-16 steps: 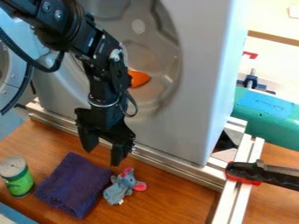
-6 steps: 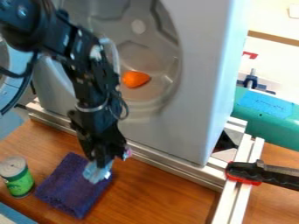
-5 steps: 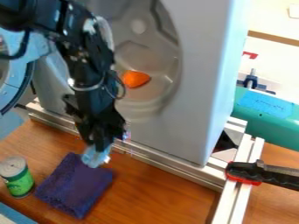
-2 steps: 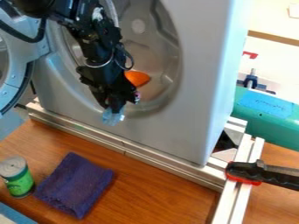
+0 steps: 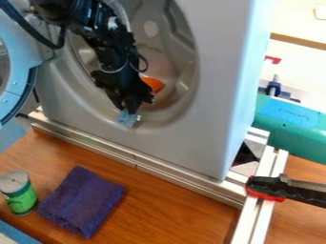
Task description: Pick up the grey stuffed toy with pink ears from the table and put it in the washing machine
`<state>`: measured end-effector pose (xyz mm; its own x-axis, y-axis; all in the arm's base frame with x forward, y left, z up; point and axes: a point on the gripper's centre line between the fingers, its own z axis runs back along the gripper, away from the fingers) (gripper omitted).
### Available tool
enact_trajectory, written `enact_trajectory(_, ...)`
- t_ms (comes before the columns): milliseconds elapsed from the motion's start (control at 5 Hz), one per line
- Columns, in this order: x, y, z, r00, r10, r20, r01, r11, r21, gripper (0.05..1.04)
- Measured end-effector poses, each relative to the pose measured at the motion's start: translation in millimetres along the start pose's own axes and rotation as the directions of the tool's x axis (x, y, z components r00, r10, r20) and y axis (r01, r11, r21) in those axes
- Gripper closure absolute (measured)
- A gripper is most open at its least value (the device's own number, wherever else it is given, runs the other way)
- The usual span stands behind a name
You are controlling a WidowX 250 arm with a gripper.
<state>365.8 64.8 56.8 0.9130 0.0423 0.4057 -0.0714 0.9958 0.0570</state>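
Blue-grey plush toy in the grasp of the black two-finger gripper, at a round opening

We list the scene from left to right.

Far left: one round, pale blue-framed door, swung open beside the machine.

Near left: one green cylindrical can with a grey top, upright on the brown wooden tabletop. Just to its right we record one folded dark purple cloth, lying flat.

Left of centre, far side: the gripper, pointing downward on its black arm, in front of the opening's lower part. We note its claw as closed about the toy, which hangs partly below the fingertips, above the tabletop and beyond the cloth.

Centre, far side: one smooth orange object within the opening, partly hidden by the gripper. Around it stands one large grey machine body, with a silver metal rail along its near foot.

Right: one black clamp with red pads, set at a second silver rail. Beyond it we enter one teal rounded object bearing a bright blue patch of tape.
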Motion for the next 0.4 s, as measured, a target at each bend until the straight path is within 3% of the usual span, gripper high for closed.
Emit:
enact_trajectory(200,10.2,5.6,-5.6,0.999,0.036,0.009,-0.036,0.999,-0.005,0.741)
enact_trajectory(400,18.1,5.4,-15.3,0.998,0.063,0.005,-0.063,0.997,-0.054,0.741)
